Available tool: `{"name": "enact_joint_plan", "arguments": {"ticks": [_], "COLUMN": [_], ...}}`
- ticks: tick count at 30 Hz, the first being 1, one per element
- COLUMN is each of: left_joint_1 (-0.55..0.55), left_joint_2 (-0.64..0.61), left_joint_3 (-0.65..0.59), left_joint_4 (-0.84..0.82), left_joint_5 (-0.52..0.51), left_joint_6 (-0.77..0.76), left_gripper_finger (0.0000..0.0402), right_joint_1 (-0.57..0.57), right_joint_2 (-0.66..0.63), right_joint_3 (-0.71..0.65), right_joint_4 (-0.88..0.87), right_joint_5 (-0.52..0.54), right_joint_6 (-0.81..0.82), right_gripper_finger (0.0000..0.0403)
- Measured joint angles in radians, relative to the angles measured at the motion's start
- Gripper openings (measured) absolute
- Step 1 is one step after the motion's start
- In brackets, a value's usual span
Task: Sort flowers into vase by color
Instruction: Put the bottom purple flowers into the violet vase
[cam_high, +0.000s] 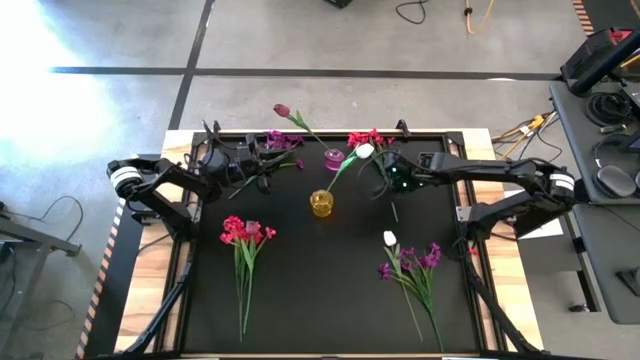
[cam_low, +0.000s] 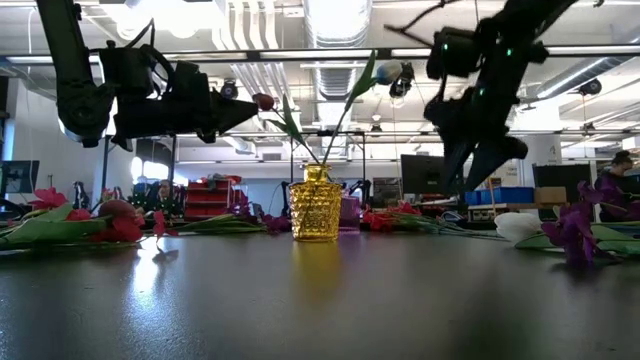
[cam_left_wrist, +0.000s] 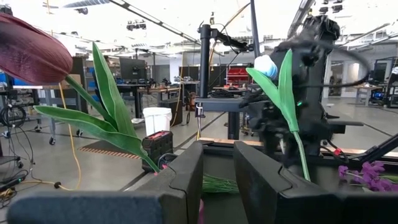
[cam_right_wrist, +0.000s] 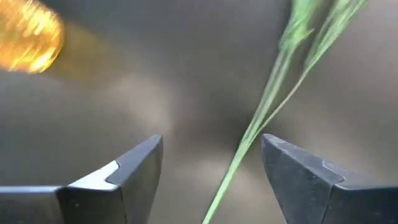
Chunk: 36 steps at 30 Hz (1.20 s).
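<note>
A yellow vase (cam_high: 321, 203) (cam_low: 316, 204) stands mid-table with a white tulip (cam_high: 365, 151) leaning out of it. A pink vase (cam_high: 334, 158) behind it holds a dark red tulip (cam_high: 282, 110) (cam_left_wrist: 31, 53). Red-pink sprays (cam_high: 245, 233) lie on the table's left; purple sprays (cam_high: 415, 262) and a white tulip (cam_high: 390, 238) lie on its right. More red (cam_high: 365, 138) and purple (cam_high: 283, 140) blooms lie at the far edge. My right gripper (cam_high: 382, 183) (cam_right_wrist: 211, 162) is open, pointing down, with green stems (cam_right_wrist: 261, 118) lying on the mat below its fingers, untouched. My left gripper (cam_high: 262, 168) (cam_left_wrist: 217, 162) hovers left of the pink vase, fingers a narrow gap apart, holding nothing.
The black mat is bordered by a raised frame (cam_high: 330, 133), with wood table edges (cam_high: 505, 280) outside it. Bare mat lies in the middle near part (cam_high: 320, 290). Beyond the table, a person (cam_low: 610, 185) sits in the room on the right.
</note>
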Motion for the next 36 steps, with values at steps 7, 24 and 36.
{"name": "enact_joint_plan", "arguments": {"ticks": [7, 24, 36], "left_joint_1": [0.000, 0.000, 0.000], "left_joint_2": [0.000, 0.000, 0.000], "left_joint_3": [0.000, 0.010, 0.020], "left_joint_4": [-0.001, -0.020, -0.037], "left_joint_5": [0.000, 0.000, 0.001], "left_joint_6": [0.004, 0.015, 0.016], "left_gripper_finger": [0.0075, 0.0075, 0.0075], "right_joint_1": [0.258, 1.013, 1.143], "right_joint_2": [-0.005, 0.122, 0.361], "right_joint_3": [0.166, 0.248, 0.247], "right_joint_4": [-0.382, -0.407, -0.318], "right_joint_5": [-0.039, -0.175, -0.143], "right_joint_6": [0.248, 1.221, 1.357], "right_gripper_finger": [0.0240, 0.0295, 0.0272]}}
